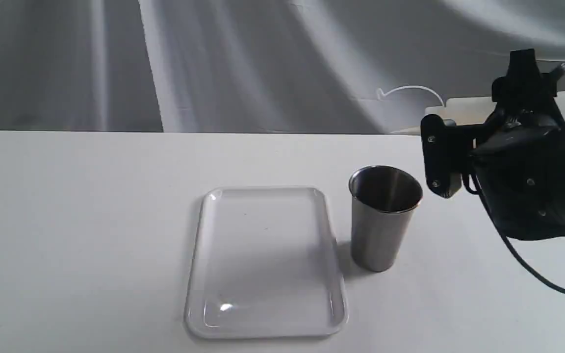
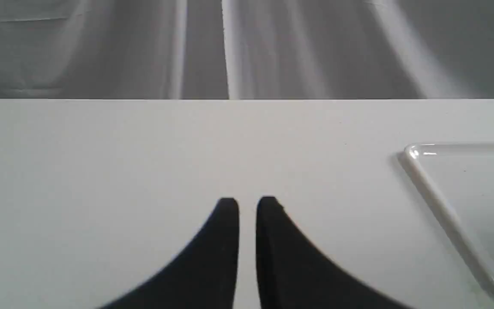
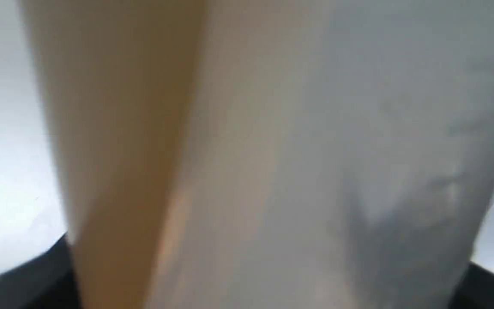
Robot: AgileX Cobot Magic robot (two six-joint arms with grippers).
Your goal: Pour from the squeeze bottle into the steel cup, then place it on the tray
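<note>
Aloft, squeeze bottle (image 3: pixel 272 171) clamped in right claw (image 1: pixel 440 157), steel cup (image 1: pixel 384 220) beside tray (image 1: pixel 263 255), left claw (image 2: pixel 247 206) together.

A white table (image 1: pixel 66 220) fills the foreground, matte and evenly lit. Behind its far edge hangs a grey cloth (image 1: pixel 263 59) in loose folds, with pale, brighter streaks of light slanting across it.
</note>
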